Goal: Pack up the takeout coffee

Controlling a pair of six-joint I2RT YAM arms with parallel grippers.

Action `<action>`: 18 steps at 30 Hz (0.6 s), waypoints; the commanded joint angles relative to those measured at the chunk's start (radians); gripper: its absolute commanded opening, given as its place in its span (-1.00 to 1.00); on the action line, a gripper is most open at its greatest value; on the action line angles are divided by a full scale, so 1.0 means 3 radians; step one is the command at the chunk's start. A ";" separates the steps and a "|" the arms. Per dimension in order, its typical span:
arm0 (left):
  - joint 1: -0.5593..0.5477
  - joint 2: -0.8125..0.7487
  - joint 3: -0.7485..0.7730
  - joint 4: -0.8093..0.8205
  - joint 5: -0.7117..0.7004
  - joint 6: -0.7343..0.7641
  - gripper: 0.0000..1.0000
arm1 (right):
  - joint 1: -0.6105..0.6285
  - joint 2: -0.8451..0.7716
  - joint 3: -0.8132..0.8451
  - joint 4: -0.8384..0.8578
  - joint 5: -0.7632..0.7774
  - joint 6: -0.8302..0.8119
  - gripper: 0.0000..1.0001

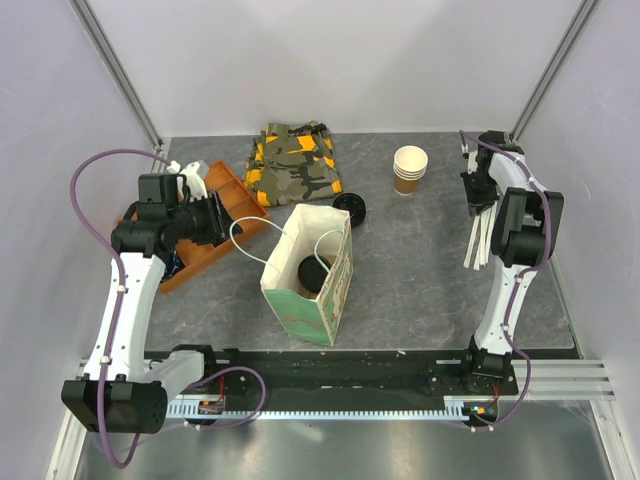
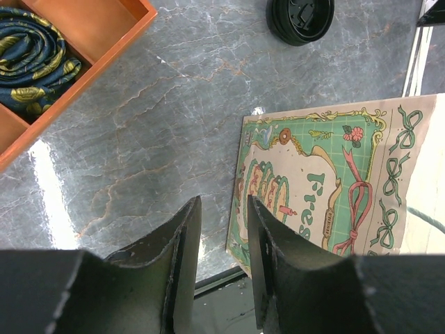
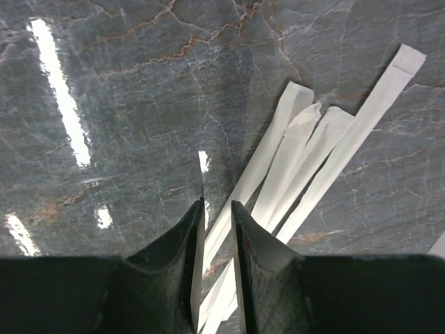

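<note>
While the takeout coffee [image 1: 315,272] sits inside the printed bag [image 1: 300,308] at frame centre, my left tool [image 2: 224,202] and my right tool [image 3: 217,203] hang part-open over the bench [image 1: 420,260], gripping nothing. The bag's lettering includes "Pres".

The paper bag [image 1: 305,305] hides the takeout coffee [image 1: 314,272] except its black lid. The left wrist view crops the orange tray [image 2: 104,21].

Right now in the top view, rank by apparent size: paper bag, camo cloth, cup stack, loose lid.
Largest: paper bag, then camo cloth.
Then: cup stack.
Smallest: loose lid.
</note>
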 commanded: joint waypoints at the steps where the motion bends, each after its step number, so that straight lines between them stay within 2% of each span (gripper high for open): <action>1: 0.0012 -0.0024 0.0154 0.0011 0.0002 0.0145 -0.20 | -0.0023 0.0096 0.0018 0.0032 0.0097 0.0041 -0.42; 14: 0.0017 -0.0014 0.0170 -0.0015 -0.0060 0.0160 -0.20 | -0.0063 0.0153 -0.0074 0.0037 -0.0005 0.0092 -0.43; 18: 0.0017 -0.0014 0.0205 -0.0061 -0.0080 0.0191 -0.20 | -0.0196 0.0153 -0.0115 0.0002 -0.0143 0.0122 -0.43</action>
